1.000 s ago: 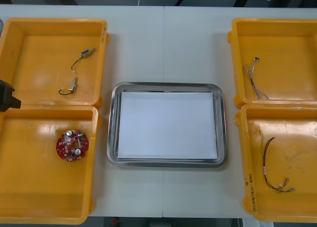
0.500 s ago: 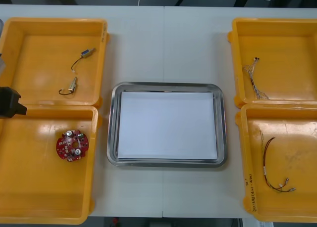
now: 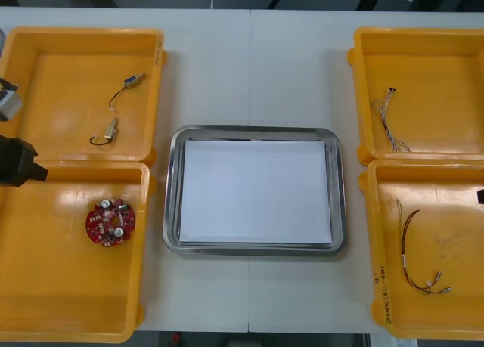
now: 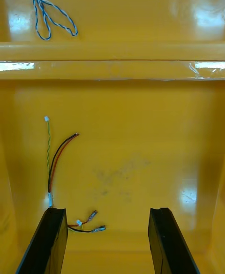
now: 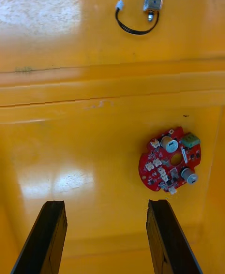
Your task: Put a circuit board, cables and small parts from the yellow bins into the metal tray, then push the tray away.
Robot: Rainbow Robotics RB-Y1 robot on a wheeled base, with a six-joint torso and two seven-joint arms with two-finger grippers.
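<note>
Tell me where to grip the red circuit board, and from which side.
Likely best: grip the circuit board across its round rim, coming from straight above. It lies flat on the floor of the near left yellow bin, clear of the walls, with components standing up on its face. The open left gripper hovers nearest.

Front view steeply overhead, whole table (image 3: pixel 249 67); left wrist view close over near-left yellow bin (image 3: pixel 60 286), sharing its circuit board (image 3: pixel 110 223); right wrist view close over near-right yellow bin (image 3: pixel 454 203), sharing its cable (image 3: pixel 408 249)
</note>
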